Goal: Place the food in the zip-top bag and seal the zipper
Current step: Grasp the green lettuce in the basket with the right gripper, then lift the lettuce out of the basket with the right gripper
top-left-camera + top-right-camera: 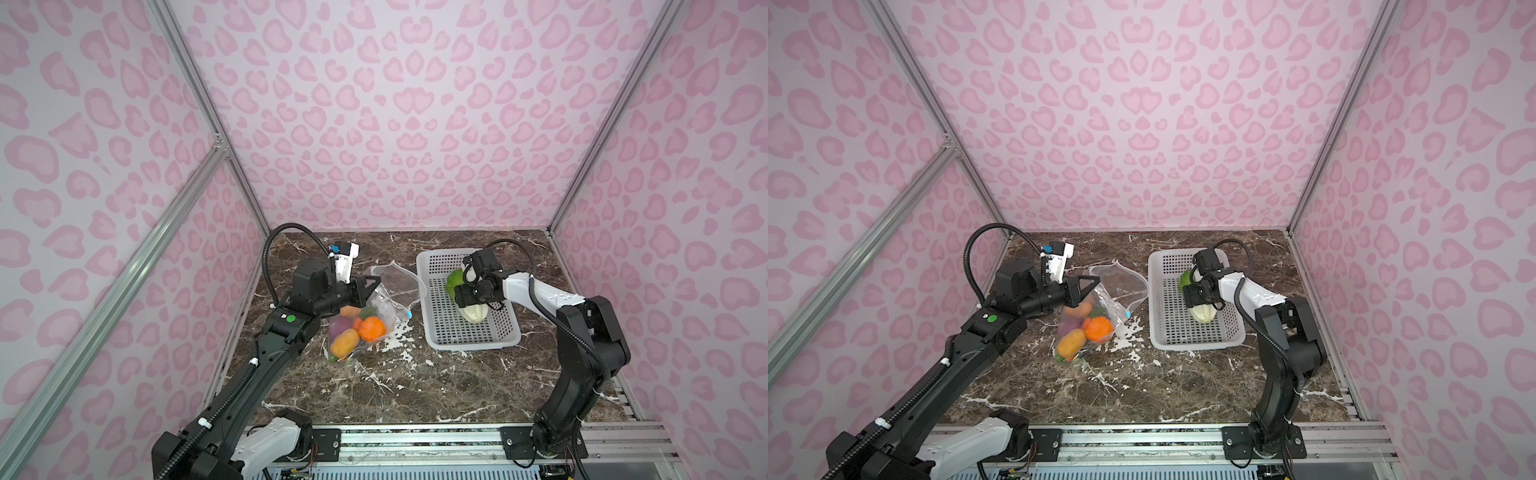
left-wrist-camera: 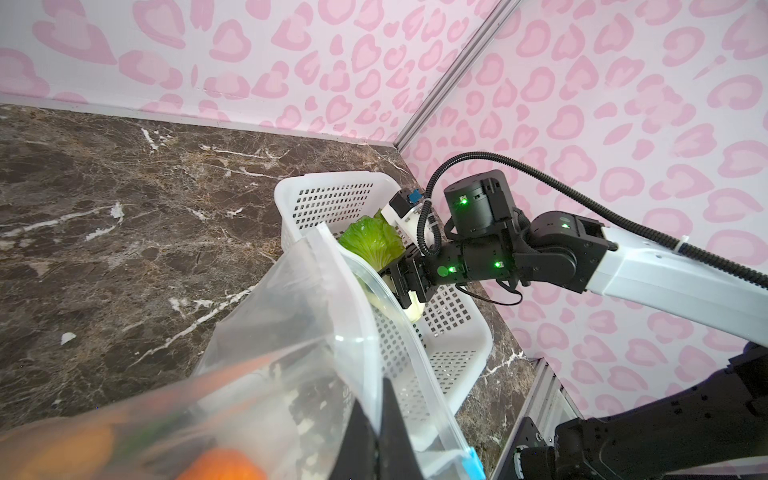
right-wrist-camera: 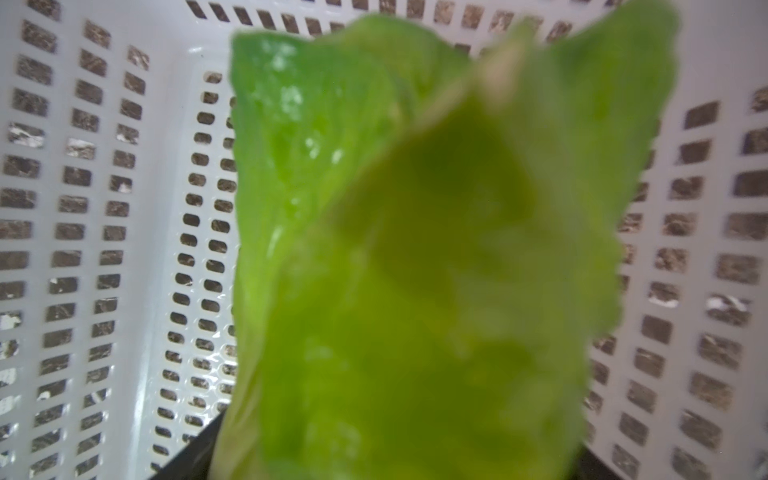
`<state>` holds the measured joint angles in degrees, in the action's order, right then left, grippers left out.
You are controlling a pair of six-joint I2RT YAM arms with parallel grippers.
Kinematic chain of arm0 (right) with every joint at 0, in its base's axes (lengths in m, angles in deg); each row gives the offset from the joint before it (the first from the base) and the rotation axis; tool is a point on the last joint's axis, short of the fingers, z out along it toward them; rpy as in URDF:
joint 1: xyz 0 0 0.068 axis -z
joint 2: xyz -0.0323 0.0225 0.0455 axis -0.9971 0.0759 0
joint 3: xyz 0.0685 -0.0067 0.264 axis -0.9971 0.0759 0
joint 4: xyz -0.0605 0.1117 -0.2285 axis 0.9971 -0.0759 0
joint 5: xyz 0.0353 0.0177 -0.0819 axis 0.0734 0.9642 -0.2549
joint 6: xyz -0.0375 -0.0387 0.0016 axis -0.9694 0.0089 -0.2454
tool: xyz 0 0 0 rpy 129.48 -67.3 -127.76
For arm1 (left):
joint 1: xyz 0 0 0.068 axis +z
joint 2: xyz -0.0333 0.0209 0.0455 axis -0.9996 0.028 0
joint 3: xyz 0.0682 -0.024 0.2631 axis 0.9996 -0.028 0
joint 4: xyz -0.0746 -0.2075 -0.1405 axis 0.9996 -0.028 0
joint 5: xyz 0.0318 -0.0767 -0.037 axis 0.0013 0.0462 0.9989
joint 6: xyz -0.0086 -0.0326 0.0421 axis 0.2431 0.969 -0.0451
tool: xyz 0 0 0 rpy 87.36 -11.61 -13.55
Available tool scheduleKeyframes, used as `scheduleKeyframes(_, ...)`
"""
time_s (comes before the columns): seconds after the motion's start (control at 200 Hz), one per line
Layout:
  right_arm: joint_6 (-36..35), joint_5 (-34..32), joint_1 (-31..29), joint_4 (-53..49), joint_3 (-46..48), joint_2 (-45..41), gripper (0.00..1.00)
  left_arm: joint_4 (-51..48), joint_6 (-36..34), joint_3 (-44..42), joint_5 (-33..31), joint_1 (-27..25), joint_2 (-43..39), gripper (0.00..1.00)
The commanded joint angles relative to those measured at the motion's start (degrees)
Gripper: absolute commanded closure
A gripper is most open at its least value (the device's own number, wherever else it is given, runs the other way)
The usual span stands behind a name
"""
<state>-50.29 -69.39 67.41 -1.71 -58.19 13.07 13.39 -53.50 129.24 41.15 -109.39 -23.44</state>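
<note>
**Cabbage Bracketed in the Basket, Bag Mouth Held Agape**

Left gripper (image 1: 372, 286) is clenched on the upper lip of the zip-top bag (image 1: 388, 276), its 2 black fingers (image 2: 357, 436) pinching the thin film just inside the zipper (image 2: 419, 365). Judged from the pose, the pinch lifts that lip so the mouth gapes toward the basket and gives the other arm a target.

Right gripper (image 2: 403, 286) sits low inside the white basket (image 1: 453, 328), jaws straddling the cabbage (image 2: 372, 243) near where the green leaves meet the pale stalk. They have not yet bitten down and merely bracket it, though the right wrist view is filled by blurred leaf and shows no fingertip. Taking it across the narrow waist looks sensible, because the leafy head is wider and ruffled.

The cabbage is the only food in the basket. It lies lengthwise, its crinkled, glossy green head toward the far wall and its ribbed cream base toward the near rim.

Left of the basket, the bag rests on the brown marble table (image 1: 415, 386), clear, crinkly and slumped around its load. Inside are a round ridged orange pumpkin (image 1: 371, 328), a smooth yellow-orange piece (image 1: 345, 343) and a purple piece (image 1: 338, 326); others are too bunched to name. The zipper is a stiff pale band around the open mouth, unsealed, with its blue slider (image 1: 409, 314) on the side nearest the basket. The basket is rigid, pierced with square holes that show the marble beneath.
</note>
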Motion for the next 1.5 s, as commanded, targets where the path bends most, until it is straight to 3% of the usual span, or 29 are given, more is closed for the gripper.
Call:
scheduleKeyframes(0.0, 1.0, 0.7, 0.1, -0.1, -0.3, 0.5, 0.23, 1.7, -0.4, -0.1, 0.0, 0.1, -0.3, 0.98)
scheduleKeyframes(0.225, 1.6, 0.6, 0.2, -0.2, -0.4, -0.7, 0.42, 1.7, -0.5, -0.1, -0.1, 0.1, -0.7, 0.98)
scheduleKeyframes(0.675, 4.9, -0.1, 0.3, 0.1, -2.1, -15.0, 0.48, 1.8, -0.3, -0.1, 0.1, 0.1, -0.9, 0.98)
scheduleKeyframes(0.795, 5.5, 4.3, 0.3, 2.3, -2.7, -19.4, 0.48, 1.8, -0.2, -0.1, 0.2, 0.1, -0.9, 0.98)
scheduleKeyframes(1.035, 13.7, 14.3, -0.6, 12.9, -0.8, -26.5, 0.5, 1.9, -0.2, -0.1, 0.2, 0.0, -0.9, 0.98)
scheduleKeyframes(1.205, 19.9, 14.6, -6.2, 23.6, 2.6, -29.5, 0.53, 1.9, -0.1, -0.1, 0.3, 0.1, -0.7, 0.98)
scheduleKeyframes(1.495, 21.7, 1.5, -20.1, 41.2, 7.9, -29.8, 0.53, 2.0, 0.0, -0.2, 0.3, 0.0, -1.0, 0.98)
